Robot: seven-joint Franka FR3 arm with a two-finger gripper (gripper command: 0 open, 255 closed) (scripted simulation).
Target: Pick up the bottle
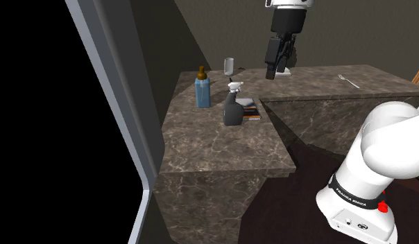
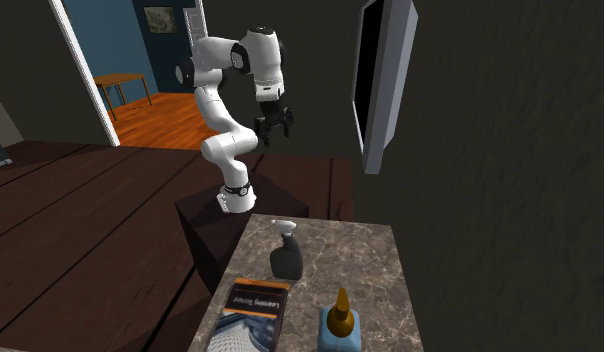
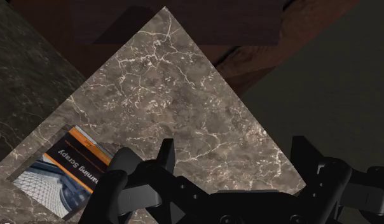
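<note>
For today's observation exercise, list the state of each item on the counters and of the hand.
hand: open, empty, in the air
blue bottle: upright, capped, not held
spray bottle: upright
book: closed, lying flat
glass: upright
fork: lying flat

claw [image 1: 276, 71]: raised, well apart from blue bottle [image 1: 202, 91] | spray bottle [image 1: 233, 109]: near it, maybe touching book [image 1: 252, 111]

Book [image 2: 252, 312], fork [image 1: 349, 81], glass [image 1: 229, 66] on counter [image 1: 222, 145]
</note>
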